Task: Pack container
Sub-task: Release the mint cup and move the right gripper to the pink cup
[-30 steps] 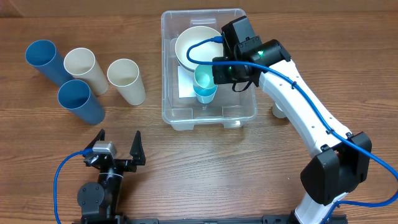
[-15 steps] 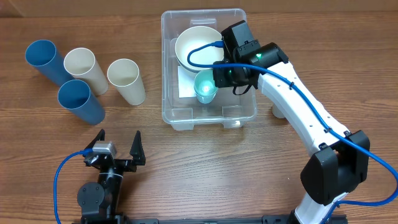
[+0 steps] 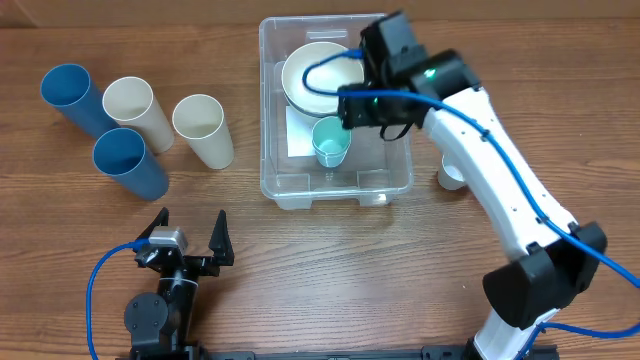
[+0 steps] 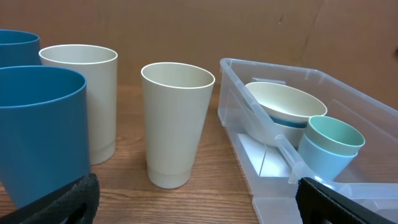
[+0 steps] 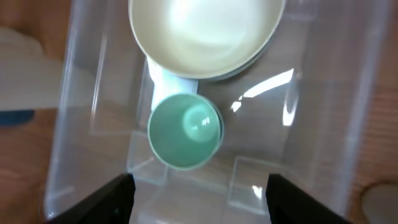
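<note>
The container (image 3: 268, 110) is a clear bin at the table's back centre. In it sit a cream bowl (image 3: 318, 75) and, just in front of it, an upright teal cup (image 3: 330, 142). My right gripper (image 3: 375, 108) hovers over the bin's right half, open, holding nothing. In the right wrist view the teal cup (image 5: 185, 130) sits nested in a light blue cup beyond the gripper (image 5: 202, 199), below the bowl (image 5: 205, 34). My left gripper (image 3: 187, 238) rests open near the front edge; its wrist view shows the gripper (image 4: 199, 205) facing the cups and the container (image 4: 249, 68).
Two blue cups (image 3: 70, 95) (image 3: 130, 162) and two cream cups (image 3: 135, 108) (image 3: 203, 128) stand at the back left. A white cup (image 3: 452, 175) sits right of the bin, partly under the right arm. The nearest cream cup (image 4: 177, 124) is straight ahead of the left gripper.
My right gripper has opened and let go of the teal cup, then lifted and drawn back to the right. The cup now stands inside another cup in the container. The left arm is still.
</note>
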### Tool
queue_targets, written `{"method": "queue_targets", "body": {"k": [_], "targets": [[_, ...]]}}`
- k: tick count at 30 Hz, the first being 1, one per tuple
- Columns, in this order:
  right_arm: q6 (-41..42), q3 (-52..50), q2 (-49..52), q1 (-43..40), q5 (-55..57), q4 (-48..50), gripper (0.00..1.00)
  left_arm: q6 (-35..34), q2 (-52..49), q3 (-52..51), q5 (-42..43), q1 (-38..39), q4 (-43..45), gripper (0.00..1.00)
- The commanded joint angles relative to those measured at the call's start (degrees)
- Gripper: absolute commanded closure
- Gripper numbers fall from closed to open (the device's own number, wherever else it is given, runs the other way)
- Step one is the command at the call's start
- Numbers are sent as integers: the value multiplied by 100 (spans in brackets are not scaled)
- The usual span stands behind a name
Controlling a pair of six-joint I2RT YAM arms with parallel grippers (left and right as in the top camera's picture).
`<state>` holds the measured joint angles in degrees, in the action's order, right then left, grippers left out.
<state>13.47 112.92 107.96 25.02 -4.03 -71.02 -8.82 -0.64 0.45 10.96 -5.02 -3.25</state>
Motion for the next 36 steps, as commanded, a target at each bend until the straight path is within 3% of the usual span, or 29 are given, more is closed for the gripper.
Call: {"method": "queue_targets", "body": {"k": [1,11,18,26,36], "targets": [[57,1051,-92,-352,584,-662,30,-39,39,-17,66,-59,4,0],[435,1598,-114,-2225,697,-2577,30,-39,39,-17,66,-59,4,0],[415,1443,-317,-3270,649,-2603,28,-39,39,-17,66,-59,4,0],[446,-402,-490,-4249,649,-2280,29,-39,39,-17,66,-59,4,0],[457,-2352,-490,-4207,275,-848,34,-39,39,-17,66,-59,4,0]]}}
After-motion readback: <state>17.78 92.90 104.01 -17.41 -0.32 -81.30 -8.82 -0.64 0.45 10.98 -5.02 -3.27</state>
